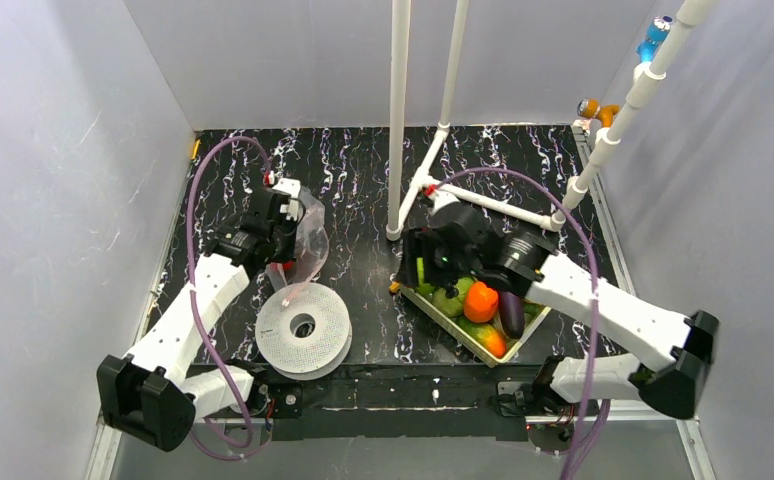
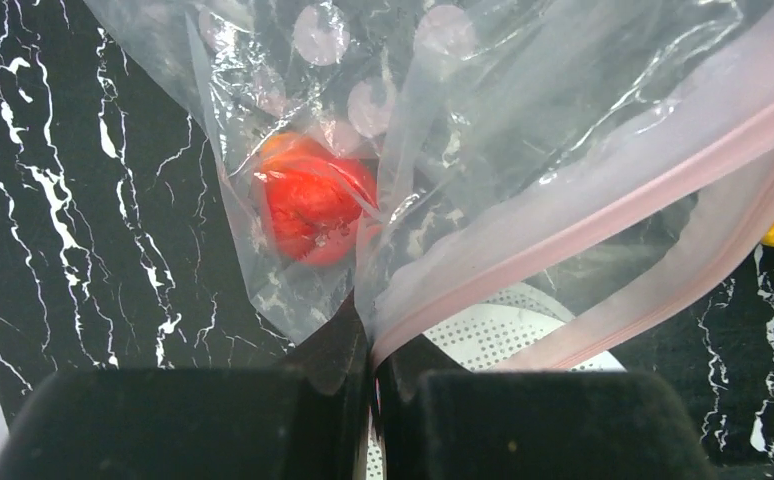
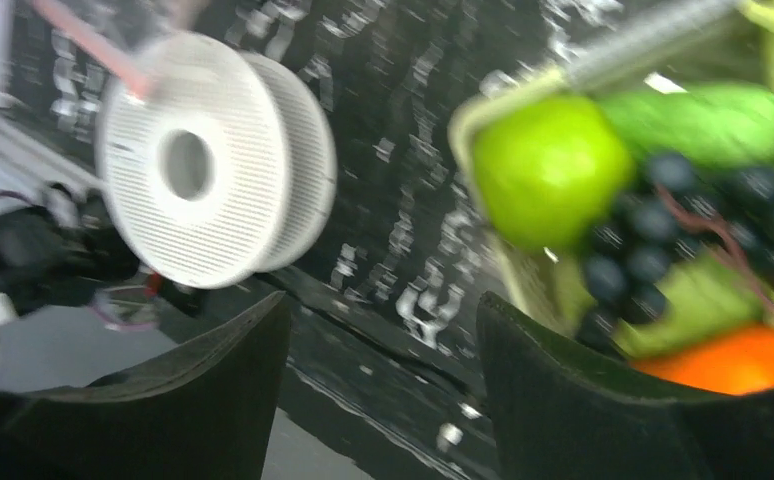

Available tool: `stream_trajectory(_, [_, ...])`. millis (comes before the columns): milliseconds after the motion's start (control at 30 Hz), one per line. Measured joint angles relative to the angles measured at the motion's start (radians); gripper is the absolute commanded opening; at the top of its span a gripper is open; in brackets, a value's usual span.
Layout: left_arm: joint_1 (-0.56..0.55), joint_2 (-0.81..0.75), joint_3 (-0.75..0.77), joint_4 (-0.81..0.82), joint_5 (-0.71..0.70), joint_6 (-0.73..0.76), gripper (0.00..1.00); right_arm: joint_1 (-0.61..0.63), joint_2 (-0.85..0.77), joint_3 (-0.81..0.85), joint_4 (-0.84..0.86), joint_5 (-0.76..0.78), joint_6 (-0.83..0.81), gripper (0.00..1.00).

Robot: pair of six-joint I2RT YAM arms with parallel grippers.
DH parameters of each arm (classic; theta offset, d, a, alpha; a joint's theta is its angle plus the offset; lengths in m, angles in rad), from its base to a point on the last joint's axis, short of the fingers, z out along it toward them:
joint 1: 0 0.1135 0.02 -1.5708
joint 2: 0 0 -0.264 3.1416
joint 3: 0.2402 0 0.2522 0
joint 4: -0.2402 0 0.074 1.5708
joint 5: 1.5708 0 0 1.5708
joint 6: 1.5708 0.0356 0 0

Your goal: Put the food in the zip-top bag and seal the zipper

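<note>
L gripper (image 2: 371,372) over far-left part of table (image 1: 363,170), jaws pressed together, pinching zip-top bag (image 2: 523,120) at mouth edge, right at one end of zipper (image 2: 603,228). Holds bag up by that edge, lower end draping down toward white spool (image 1: 303,327). Mouth gaping, two pink strip halves apart, unsealed. Red piece (image 2: 311,205) inside bag, low in crinkled corner. Spool flat on table just near-side of bag, partly visible through plastic in L wrist view. R gripper (image 3: 383,330) over far-left corner of pale green tray (image 1: 445,325), jaws spread wide, gripping nothing. R wrist view blurred. In tray: green apple (image 3: 548,170) at corner nearest gripper, dark grapes (image 3: 683,225) touching it, cucumber (image 3: 708,115) behind, orange (image 1: 480,300) and purple eggplant (image 1: 512,312) side by side mid-tray. Rest of pile too cramped to sort.
</note>
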Motion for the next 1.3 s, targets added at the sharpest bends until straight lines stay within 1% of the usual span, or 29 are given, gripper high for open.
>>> stream_trajectory(100, [0.0,-0.049,-0.048,0.032,0.009,-0.003,0.0,0.0,-0.103,-0.11,-0.066,0.079,-0.009,0.86])
stream_trajectory(167, [0.0,-0.073,-0.056,0.058,0.025,-0.006,0.0,-0.001,-0.137,-0.161,-0.117,0.129,-0.003,0.9])
stream_trajectory(300, [0.0,-0.091,-0.057,0.104,0.055,-0.013,0.0,-0.014,-0.195,-0.22,-0.187,0.224,0.027,0.92])
stream_trajectory(367, [0.0,-0.086,-0.057,0.11,0.063,-0.016,0.0,-0.031,-0.216,-0.228,-0.189,0.254,0.039,0.9])
stream_trajectory(533, [0.0,-0.076,-0.059,0.116,0.079,-0.02,0.0,-0.067,-0.201,-0.228,-0.169,0.277,0.037,0.79])
stream_trajectory(767, [0.0,-0.074,-0.061,0.127,0.088,-0.023,0.0,-0.068,-0.076,-0.228,-0.135,0.27,0.014,0.65])
stream_trajectory(900, [0.0,-0.074,-0.063,0.13,0.098,-0.026,0.0,-0.068,-0.048,-0.228,-0.111,0.254,0.014,0.47])
stream_trajectory(933, [0.0,-0.074,-0.063,0.13,0.102,-0.026,0.0,-0.068,-0.045,-0.228,-0.107,0.252,0.014,0.43])
stream_trajectory(1067, [-0.005,-0.074,-0.064,0.131,0.11,-0.027,0.0,-0.068,-0.044,-0.228,-0.102,0.252,0.014,0.35])
stream_trajectory(1167, [-0.007,-0.075,-0.064,0.131,0.111,-0.027,0.0,-0.068,-0.056,-0.227,-0.104,0.26,0.005,0.21])
stream_trajectory(1200, [-0.008,-0.075,-0.064,0.131,0.111,-0.027,0.0,-0.068,-0.063,-0.224,-0.106,0.262,-0.001,0.15])
stream_trajectory(1300, [-0.011,-0.076,-0.064,0.131,0.112,-0.027,0.0,-0.068,-0.088,-0.198,-0.123,0.272,-0.018,0.06])
